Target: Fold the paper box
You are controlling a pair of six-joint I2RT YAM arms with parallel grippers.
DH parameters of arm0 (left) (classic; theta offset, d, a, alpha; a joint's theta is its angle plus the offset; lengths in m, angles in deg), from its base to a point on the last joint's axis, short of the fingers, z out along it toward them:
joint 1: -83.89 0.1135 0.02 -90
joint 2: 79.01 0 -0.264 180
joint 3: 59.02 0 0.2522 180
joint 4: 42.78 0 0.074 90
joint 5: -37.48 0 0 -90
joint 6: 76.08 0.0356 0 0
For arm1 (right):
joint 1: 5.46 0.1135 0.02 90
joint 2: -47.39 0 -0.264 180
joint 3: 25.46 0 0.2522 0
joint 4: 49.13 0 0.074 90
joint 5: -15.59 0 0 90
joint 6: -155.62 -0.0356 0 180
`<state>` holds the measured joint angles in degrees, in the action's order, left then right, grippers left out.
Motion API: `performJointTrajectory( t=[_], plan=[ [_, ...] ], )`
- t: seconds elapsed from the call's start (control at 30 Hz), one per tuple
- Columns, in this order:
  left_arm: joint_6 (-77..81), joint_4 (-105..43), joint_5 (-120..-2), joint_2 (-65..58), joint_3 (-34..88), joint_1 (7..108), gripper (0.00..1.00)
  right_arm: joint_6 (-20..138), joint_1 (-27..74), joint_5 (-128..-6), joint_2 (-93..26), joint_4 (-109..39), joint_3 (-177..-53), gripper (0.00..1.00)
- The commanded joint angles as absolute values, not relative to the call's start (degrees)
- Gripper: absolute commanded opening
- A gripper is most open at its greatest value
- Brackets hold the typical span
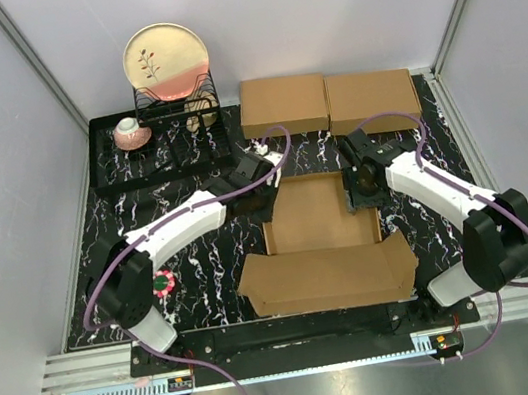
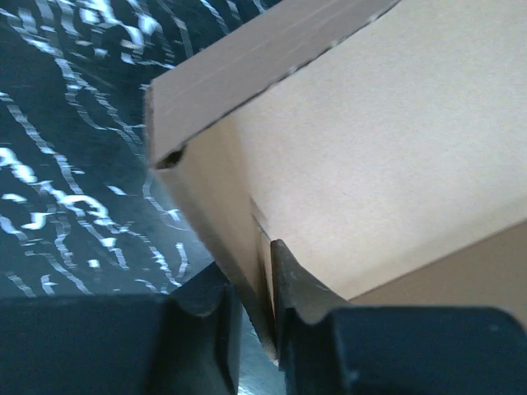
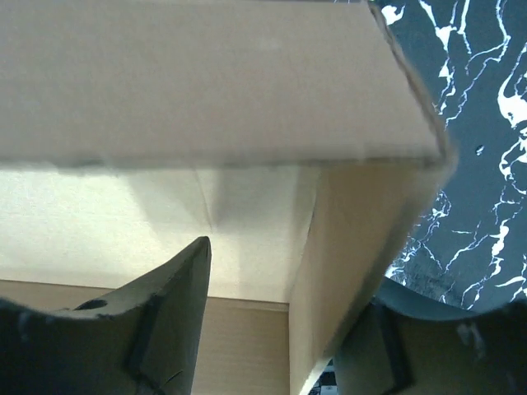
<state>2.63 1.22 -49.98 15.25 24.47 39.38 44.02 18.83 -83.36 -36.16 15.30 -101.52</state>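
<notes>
The paper box [image 1: 315, 211] sits mid-table as a shallow brown cardboard tray with its side walls raised. Its lid flap [image 1: 328, 276] is tilted up on the side toward the arms. My left gripper [image 1: 266, 197] is at the box's far left corner. In the left wrist view its fingers straddle the left wall [image 2: 218, 206], the inner finger [image 2: 288, 280] against the cardboard and a narrow gap on the outer side; left gripper [image 2: 247, 280] slightly open. My right gripper [image 1: 359, 192] is at the far right corner. It stands wide open [image 3: 296, 271] around the right wall [image 3: 346, 239], not pinching it.
Two flat closed cardboard boxes [image 1: 282, 103] [image 1: 372, 98] lie side by side at the back. A black dish rack [image 1: 180, 120] holding a plate [image 1: 166, 60] stands back left, with a pink cup [image 1: 131, 131] beside it. A small pink-green ring [image 1: 164, 282] lies near the left arm.
</notes>
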Motion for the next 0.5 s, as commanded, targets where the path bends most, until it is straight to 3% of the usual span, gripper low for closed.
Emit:
performJointTrajectory(
  t=[0.0,0.17,0.2,0.23,0.47],
  plan=[
    [4.34,2.45,-64.21,15.48,24.35,36.52,0.23,43.91,20.03,-80.38,-34.35,7.43,-101.88,0.63],
    [4.08,2.45,-61.93,14.07,25.31,36.52,0.32,43.39,20.03,-81.88,-33.03,7.43,-102.85,0.73],
    [4.08,2.45,-61.49,13.55,25.66,36.52,0.36,43.39,19.94,-82.14,-32.42,7.43,-102.94,0.82],
    [3.90,2.45,-60.53,13.28,25.76,36.52,0.38,43.39,20.02,-82.32,-32.15,7.43,-102.94,0.84],
    [3.73,2.36,-57.27,12.05,26.19,36.87,0.45,42.51,20.03,-87.40,-28.81,5.50,-100.48,0.95]
  ],
)
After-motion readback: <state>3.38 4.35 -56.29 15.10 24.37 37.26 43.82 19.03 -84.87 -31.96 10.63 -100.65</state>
